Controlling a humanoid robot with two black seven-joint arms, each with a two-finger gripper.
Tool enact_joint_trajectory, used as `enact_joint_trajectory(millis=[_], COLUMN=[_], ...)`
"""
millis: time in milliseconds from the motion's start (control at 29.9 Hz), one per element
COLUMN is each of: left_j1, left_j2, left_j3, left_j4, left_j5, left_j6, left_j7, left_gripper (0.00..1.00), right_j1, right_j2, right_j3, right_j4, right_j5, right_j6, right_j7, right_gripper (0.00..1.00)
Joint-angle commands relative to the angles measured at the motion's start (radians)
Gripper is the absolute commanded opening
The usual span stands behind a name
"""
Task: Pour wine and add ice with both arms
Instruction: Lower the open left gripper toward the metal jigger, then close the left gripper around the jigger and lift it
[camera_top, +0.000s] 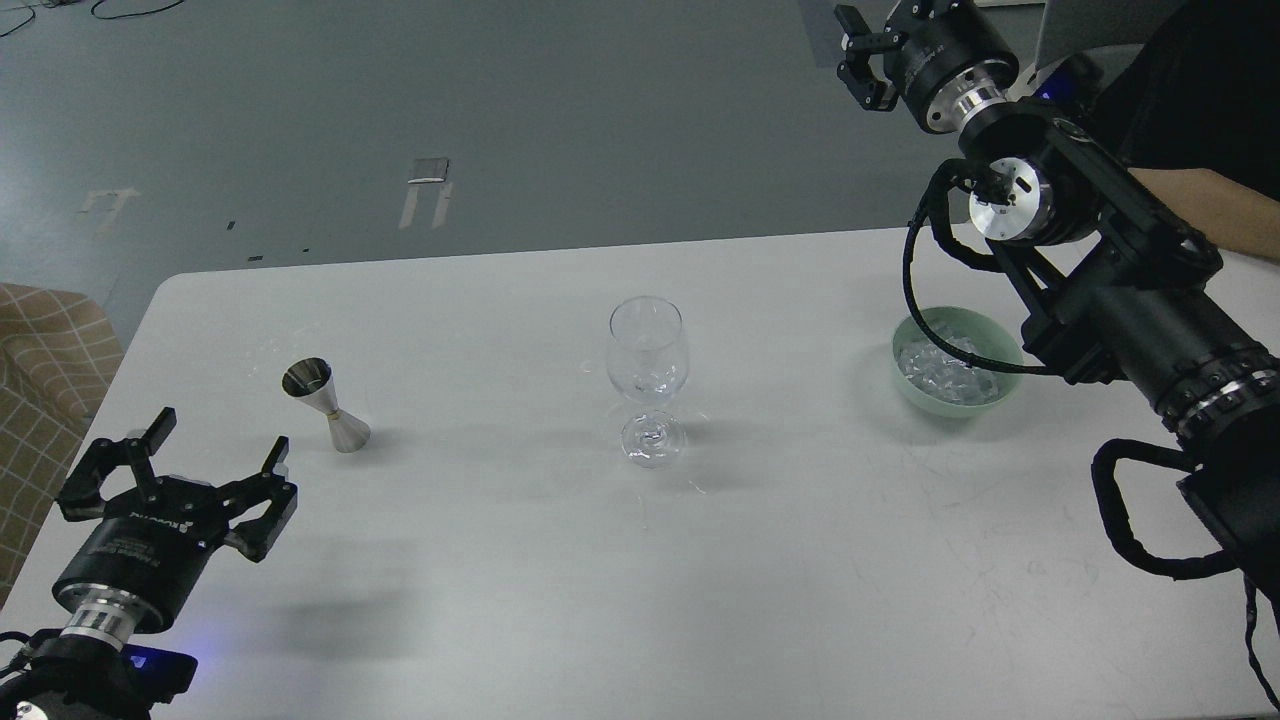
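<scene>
Broadly, a white rectangular table (800, 560) fills most of the head view, with grey floor beyond its far edge. Over its right side reaches the bulky black right arm (1130, 300) with silver ring joints and looped cables; its right gripper (862, 75) is raised past the table's far edge, its short fingers wide apart with nothing between them. At the lower left the left gripper (215, 450) hovers above the table, fingers spread wide and empty. A pale green round bowl (915, 390) sits on the right side, partly hidden by the right arm, and holds the ice (935, 375), many small clear glinting cubes. Near the table's middle a clear stemmed wine glass (647, 380) stands upright; it holds no wine. A small silver hourglass-shaped metal jigger (328, 403) stands upright just beyond the left gripper.
</scene>
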Motion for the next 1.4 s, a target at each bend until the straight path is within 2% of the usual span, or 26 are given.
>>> enact_joint_trajectory(millis=[0,501,735,1003,1136,1370], left_j1=[-0.027,-0.242,-0.32,-0.412,-0.453,-0.506], left_j2=[-0.027,-0.141,-0.164,-0.175,-0.199,-0.227], left_j3=[0.008,0.068,0.089,0.109,0.109,0.111], left_j4=[0.051,0.338,0.407,0.498,0.533,0.603], left_j5=[0.003,0.083,0.086,0.112,0.112,0.112], left_j6=[0.004,0.004,0.006,0.009,0.002,0.001], left_j7=[0.008,0.011,0.013,0.037,0.085,0.091], left_gripper=[0.99,0.99,0.98,0.98,0.98,0.98], right_j1=[-0.001,-0.001,-0.001,-0.002,-0.002,-0.004], right_j2=[-0.002,-0.002,-0.003,-0.002,-0.002,-0.002], right_j3=[-0.03,-0.039,-0.039,-0.041,-0.041,-0.041], right_j4=[0.0,0.0,0.0,0.0,0.0,0.003], right_j5=[0.0,0.0,0.0,0.0,0.0,0.0], right_j6=[-0.005,-0.013,-0.011,-0.013,-0.011,-0.011], right_j7=[-0.005,-0.005,-0.005,-0.005,-0.005,-0.005], right_gripper=[1.0,1.0,1.0,1.0,1.0,1.0])
